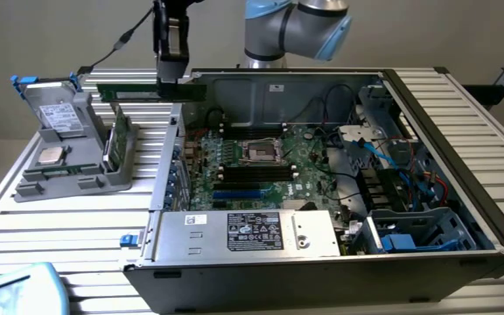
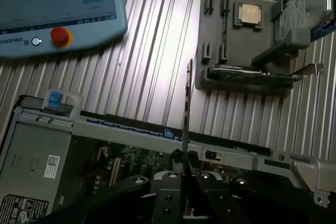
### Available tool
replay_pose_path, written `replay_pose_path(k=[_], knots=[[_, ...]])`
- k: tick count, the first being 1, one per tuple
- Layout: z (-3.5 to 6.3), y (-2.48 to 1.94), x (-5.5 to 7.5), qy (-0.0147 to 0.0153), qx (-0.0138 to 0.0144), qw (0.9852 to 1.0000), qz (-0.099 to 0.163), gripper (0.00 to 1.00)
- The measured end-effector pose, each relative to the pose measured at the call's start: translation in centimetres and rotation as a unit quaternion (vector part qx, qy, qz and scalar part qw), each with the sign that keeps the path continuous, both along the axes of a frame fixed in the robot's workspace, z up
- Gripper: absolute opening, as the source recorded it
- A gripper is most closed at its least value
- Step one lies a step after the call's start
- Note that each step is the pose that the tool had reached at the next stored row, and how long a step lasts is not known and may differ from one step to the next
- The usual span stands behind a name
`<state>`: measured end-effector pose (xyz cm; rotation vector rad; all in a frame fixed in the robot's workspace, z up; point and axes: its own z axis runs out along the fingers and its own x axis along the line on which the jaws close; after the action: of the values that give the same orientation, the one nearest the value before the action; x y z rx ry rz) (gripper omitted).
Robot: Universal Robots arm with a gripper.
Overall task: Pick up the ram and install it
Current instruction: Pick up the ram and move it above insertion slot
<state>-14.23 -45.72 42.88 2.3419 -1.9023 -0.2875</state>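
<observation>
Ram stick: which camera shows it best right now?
The exterior view. There the ram shows its full green length side-on, held level in the gripper. The wrist view catches the ram edge-on, as a thin dark strip rising from between the fingers, so its face and label are not readable.

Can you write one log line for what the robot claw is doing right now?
claw: shut on ram | ram: in the air, held level above side wall of computer case | install: not yet done
</observation>
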Motion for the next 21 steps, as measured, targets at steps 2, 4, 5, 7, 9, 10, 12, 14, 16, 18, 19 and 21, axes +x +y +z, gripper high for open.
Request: replay_pose_path(k=[2, 4, 5, 7, 9, 10, 12, 14, 16, 18, 19, 21], knots=[[0.00, -0.09, 0.9, 0.0000, -0.0001, 1.0000, 0.000, 0.14], [0.01, -0.18, 1.8, 0.0000, -0.0001, 1.0000, 0.000, 0.14], [0.01, -0.22, 2.3, 0.0000, -0.0001, 1.0000, 0.000, 0.14], [0.01, -0.31, 3.2, 0.0001, -0.0001, 1.0000, 0.000, 0.14], [0.01, -0.40, 4.1, 0.0001, -0.0001, 1.0000, 0.000, 0.14], [0.01, -0.44, 4.5, 0.0000, -0.0001, 1.0000, 0.000, 0.14], [0.00, -0.53, 5.4, 0.0000, -0.0001, 1.0000, 0.000, 0.14], [0.00, -0.62, 6.4, 0.0000, 0.0000, 1.0000, 0.000, 0.14], [0.00, -0.69, 7.3, 0.0000, 0.0000, 1.0000, 0.000, 0.14], [0.00, -0.76, 8.2, 0.0000, 0.0000, 1.0000, 0.000, 0.14], [0.00, -0.79, 8.6, 0.0000, 0.0000, 1.0000, 0.000, 0.14], [-0.01, -0.81, 9.5, -0.0001, 0.0002, 1.0000, 0.000, 0.14]])
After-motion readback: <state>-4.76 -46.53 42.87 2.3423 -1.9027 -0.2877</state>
